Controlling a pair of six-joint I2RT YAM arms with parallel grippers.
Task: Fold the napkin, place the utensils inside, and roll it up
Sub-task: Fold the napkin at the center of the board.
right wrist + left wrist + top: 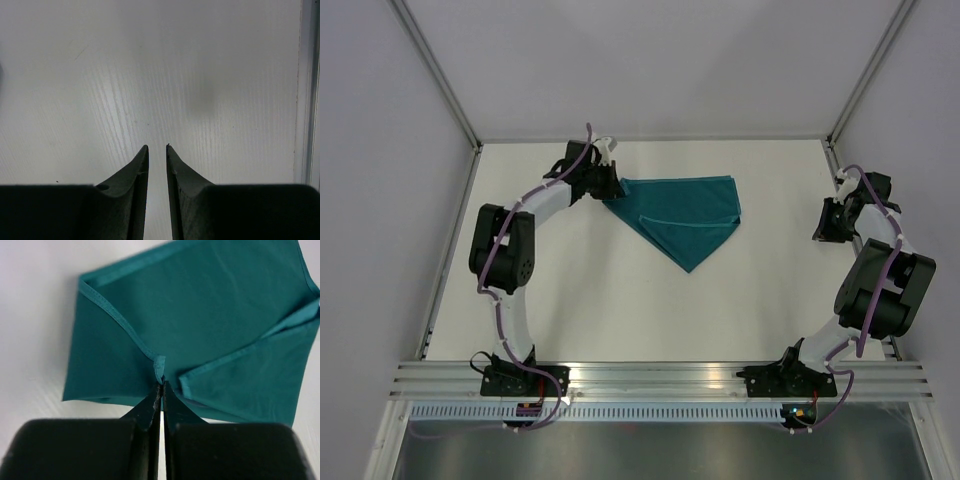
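The teal napkin lies on the white table at the back centre, partly folded, with one flap laid over and a point facing the near side. My left gripper sits at the napkin's left end, shut on a hemmed edge of the cloth. In the left wrist view the left gripper pinches a small bunch of hem, and the napkin spreads out beyond it. My right gripper hovers far to the right, apart from the cloth. In its own view the right gripper stands narrowly open over bare table. The utensils are out of view.
A metal rail runs along the table's right edge close to my right gripper. Another rail carries both arm bases at the near edge. Slanted frame posts and white walls enclose the back and sides.
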